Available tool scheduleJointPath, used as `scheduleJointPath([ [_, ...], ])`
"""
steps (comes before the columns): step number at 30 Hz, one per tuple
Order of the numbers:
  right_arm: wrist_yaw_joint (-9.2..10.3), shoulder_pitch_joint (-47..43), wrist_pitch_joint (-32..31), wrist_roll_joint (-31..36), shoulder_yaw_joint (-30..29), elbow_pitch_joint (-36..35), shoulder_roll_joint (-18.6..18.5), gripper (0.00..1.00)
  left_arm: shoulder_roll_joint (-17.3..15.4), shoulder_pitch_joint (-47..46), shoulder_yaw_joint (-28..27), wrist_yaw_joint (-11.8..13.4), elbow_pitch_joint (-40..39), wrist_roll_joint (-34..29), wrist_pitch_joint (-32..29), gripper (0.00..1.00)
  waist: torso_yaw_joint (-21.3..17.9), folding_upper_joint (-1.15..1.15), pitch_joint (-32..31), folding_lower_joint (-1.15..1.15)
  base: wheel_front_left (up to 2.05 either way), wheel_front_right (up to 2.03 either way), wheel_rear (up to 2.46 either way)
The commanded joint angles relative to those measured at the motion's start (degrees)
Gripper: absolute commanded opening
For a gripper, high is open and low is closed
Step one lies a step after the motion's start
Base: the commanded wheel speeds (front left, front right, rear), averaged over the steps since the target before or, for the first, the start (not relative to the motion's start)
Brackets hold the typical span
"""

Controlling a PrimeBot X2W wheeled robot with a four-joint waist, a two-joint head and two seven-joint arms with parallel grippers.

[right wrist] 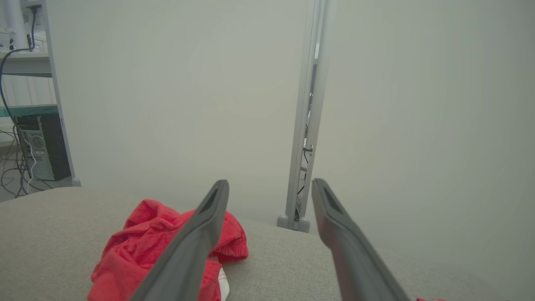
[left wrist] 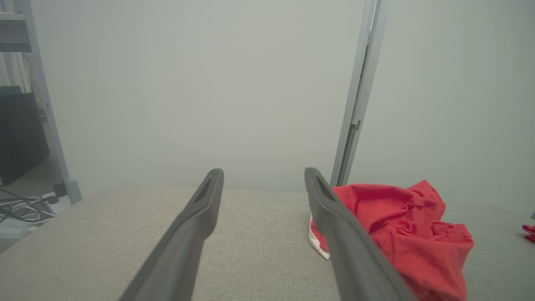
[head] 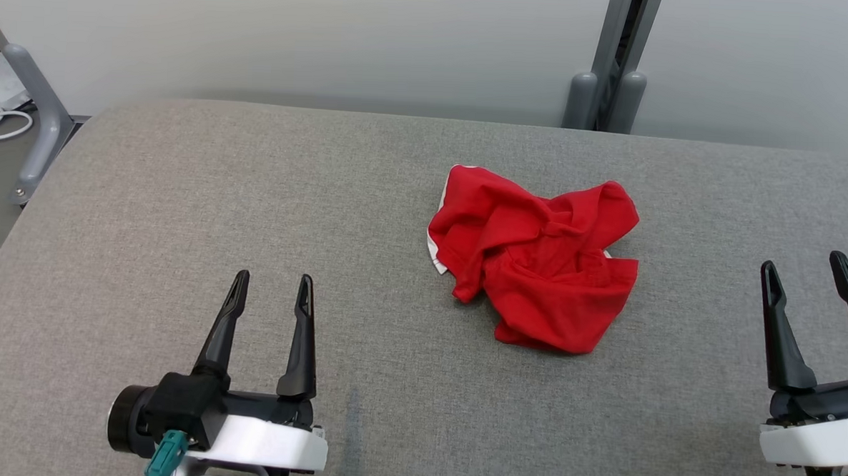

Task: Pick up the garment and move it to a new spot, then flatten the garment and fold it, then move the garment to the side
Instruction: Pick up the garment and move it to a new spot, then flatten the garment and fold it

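Red garment (head: 537,261) crumpled mid-bench (head: 254,188), untouched; left fingers (head: 302,333) & right fingers (head: 780,332) both spread open w/ nothing held, well apart from it

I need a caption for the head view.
Crumpled red garment on grey table; left end effector and right end effector open, not touching it.

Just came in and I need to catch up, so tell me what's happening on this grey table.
Nothing is being handled right now. A crumpled red garment lies in a heap on the grey padded table, a little right of centre. The robot's left gripper and right gripper are both open and empty, one on either side of it, touching nothing. The pickup has not begun, so flattening and folding lie ahead.
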State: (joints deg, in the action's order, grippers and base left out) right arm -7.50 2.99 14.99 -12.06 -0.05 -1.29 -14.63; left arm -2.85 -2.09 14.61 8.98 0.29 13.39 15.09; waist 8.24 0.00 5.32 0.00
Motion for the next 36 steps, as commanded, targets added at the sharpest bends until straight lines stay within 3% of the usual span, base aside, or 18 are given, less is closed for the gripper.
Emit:
scheduleJointPath([
  [1, 0.01, 0.1, 0.3, -0.2, -0.1, 0.2, -0.1, 1.0, -0.2, -0.6, 0.0, 0.1, 0.1, 0.0, 0.0, 1.0, 0.0, 0.0, -0.1, 0.0, 0.0, 0.0, 0.0],
  [18, 0.01, -0.5, 0.3, 0.0, -0.2, 0.5, -0.9, 1.0, -0.2, -0.1, 0.5, 0.0, 0.2, 0.7, 0.0, 1.0, 0.2, 0.0, -0.4, 0.0, 0.0, 0.0, 0.0],
  [23, 0.01, 0.6, 0.2, -1.5, -0.6, 4.5, -1.6, 1.0, -0.1, -1.1, 1.7, -0.1, 0.7, 0.9, 0.0, 1.0, 1.0, 0.0, 1.3, 0.0, 0.0, 0.0, 0.0],
  [30, 0.01, 7.1, -1.9, -4.7, 2.8, 15.0, -6.4, 1.0, -0.1, -3.9, 5.7, 1.5, 0.1, 1.3, 0.0, 1.0, 4.3, 0.0, 6.6, 0.0, 0.0, 0.0, 0.0],
  [36, 0.01, 13.6, -6.2, -10.6, 11.8, 21.1, -12.9, 1.0, -0.2, -6.3, 10.2, 3.8, -0.3, 2.3, 0.0, 1.0, 8.6, 0.0, 10.7, 0.0, 0.0, 0.0, 0.0],
])
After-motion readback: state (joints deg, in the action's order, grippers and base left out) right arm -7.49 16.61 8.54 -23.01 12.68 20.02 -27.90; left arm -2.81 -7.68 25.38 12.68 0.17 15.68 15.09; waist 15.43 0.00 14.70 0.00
